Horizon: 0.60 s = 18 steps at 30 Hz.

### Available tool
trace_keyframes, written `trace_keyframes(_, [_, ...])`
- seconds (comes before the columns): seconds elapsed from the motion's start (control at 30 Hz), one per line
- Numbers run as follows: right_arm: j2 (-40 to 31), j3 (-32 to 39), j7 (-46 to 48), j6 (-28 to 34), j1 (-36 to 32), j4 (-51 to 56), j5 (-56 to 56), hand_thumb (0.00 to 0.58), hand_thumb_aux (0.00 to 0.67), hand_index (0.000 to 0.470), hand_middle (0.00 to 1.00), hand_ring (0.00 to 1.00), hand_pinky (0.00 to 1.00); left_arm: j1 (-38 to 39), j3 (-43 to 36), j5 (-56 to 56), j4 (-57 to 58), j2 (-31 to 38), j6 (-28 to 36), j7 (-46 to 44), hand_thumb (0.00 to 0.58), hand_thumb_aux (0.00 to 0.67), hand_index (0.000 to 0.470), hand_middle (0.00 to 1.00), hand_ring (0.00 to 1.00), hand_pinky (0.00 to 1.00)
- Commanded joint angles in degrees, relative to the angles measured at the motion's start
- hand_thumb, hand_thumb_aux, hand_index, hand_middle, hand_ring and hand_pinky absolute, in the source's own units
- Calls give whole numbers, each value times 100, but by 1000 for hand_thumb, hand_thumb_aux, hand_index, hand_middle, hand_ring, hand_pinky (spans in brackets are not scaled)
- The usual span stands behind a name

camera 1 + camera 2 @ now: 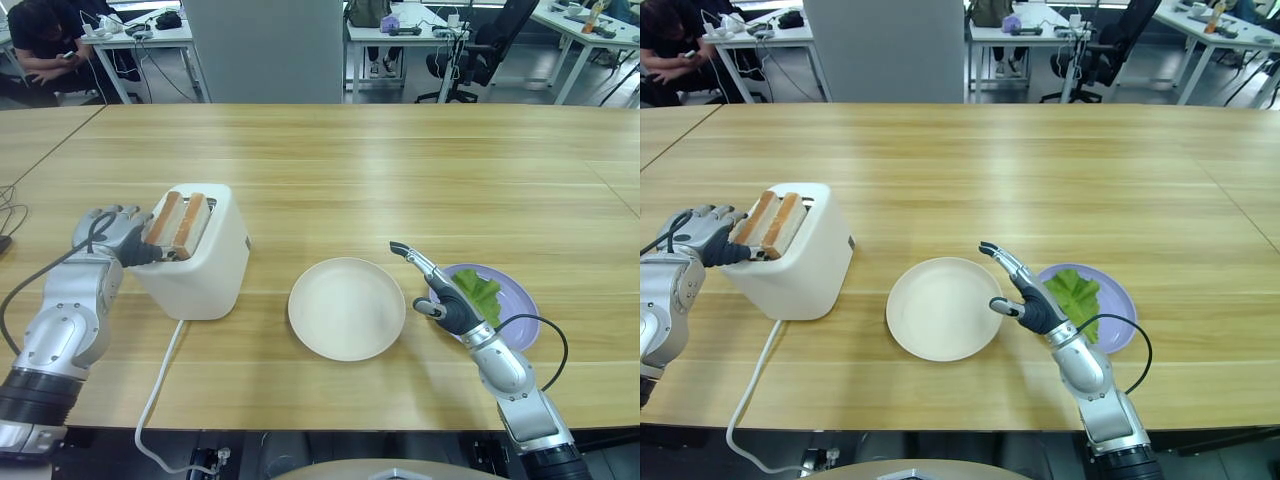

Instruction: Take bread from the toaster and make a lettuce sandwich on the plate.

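Bread (180, 225), two browned slabs, stands in the boxy white toaster (200, 270) at left; the left hand (112, 235) is open beside it. The right hand (448, 305), fingers spread and empty, lies between the smooth round plate (347, 308) and the ruffled lettuce (482, 293).

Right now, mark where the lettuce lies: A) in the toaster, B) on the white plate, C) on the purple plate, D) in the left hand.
C: the green lettuce lies on the purple plate, just right of the right hand.
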Motion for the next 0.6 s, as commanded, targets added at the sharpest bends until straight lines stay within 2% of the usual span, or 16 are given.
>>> trace_keyframes(0.03, [-38,9,-5,22,37,9,-65,0,0,0,0,0,0,4,-217,28,-24,-37,-124,-43,0,0,0,0,0,0])
trace_keyframes(0.07, [-38,13,-4,22,37,7,-69,0,0,0,0,0,0,-4,-205,6,-29,-61,-127,-28,0,0,0,0,0,0])
trace_keyframes(0.1, [-42,17,5,18,28,14,-65,0,0,0,0,0,0,-6,-174,-4,-63,-99,-97,17,40,24,16,0,0,0])
trace_keyframes(0.17, [-48,23,16,12,17,23,-61,0,0,0,0,0,0,-13,-132,1,-102,-147,-41,80,40,24,16,0,0,0])
trace_keyframes(0.2, [-51,23,18,11,20,22,-61,0,0,0,0,0,0,-21,-124,-1,-102,-164,-27,88,0,0,0,0,0,0])
trace_keyframes(0.23, [-52,23,17,10,23,19,-62,0,0,0,0,0,0,-39,-114,-41,-85,-195,-24,87,0,0,0,0,0,0])
trace_keyframes(0.27, [-53,23,17,9,25,17,-64,0,0,0,0,0,0,-56,-110,-68,-72,-223,-21,95,36,21,14,0,0,0])
trace_keyframes(0.3, [-54,24,16,7,26,17,-66,0,0,0,0,0,0,-81,-107,-104,-34,-256,-32,125,36,21,14,0,0,0])
trace_keyframes(0.33, [-54,25,14,7,30,10,-71,0,0,0,0,0,0,-105,-72,-169,-29,-311,-27,158,156,97,67,0,0,0])
trace_keyframes(0.37, [-52,28,14,8,31,3,-74,0,0,0,0,0,0,-136,-27,-230,-7,-361,-26,237,443,344,236,0,0,0])
trace_keyframes(0.4, [-51,30,12,8,31,-2,-77,0,0,0,0,0,0,-174,38,-316,6,-420,-26,324,443,344,236,0,0,0])
trace_keyframes(0.43, [-49,33,12,7,30,-4,-80,0,0,0,0,0,0,-202,119,-420,5,-475,-28,405,580,670,460,0,0,0])
trace_keyframes(0.5, [-48,36,7,5,28,-5,-91,0,0,0,0,0,0,-285,301,-640,0,-580,-49,624,580,670,460,0,0,0])
trace_keyframes(0.53, [-49,36,1,4,27,-8,-101,0,0,0,0,0,0,-318,381,-747,-11,-617,-57,701,580,670,460,533,533,533])
trace_keyframes(0.57, [-50,33,-7,3,28,-13,-117,0,0,0,0,0,0,-348,465,-845,-26,-648,-76,791,580,670,460,890,890,890])
trace_keyframes(0.6, [-52,29,-18,1,28,-21,-141,0,0,0,0,0,0,-374,553,-958,-37,-686,-105,871,580,670,460,1000,1000,1000])
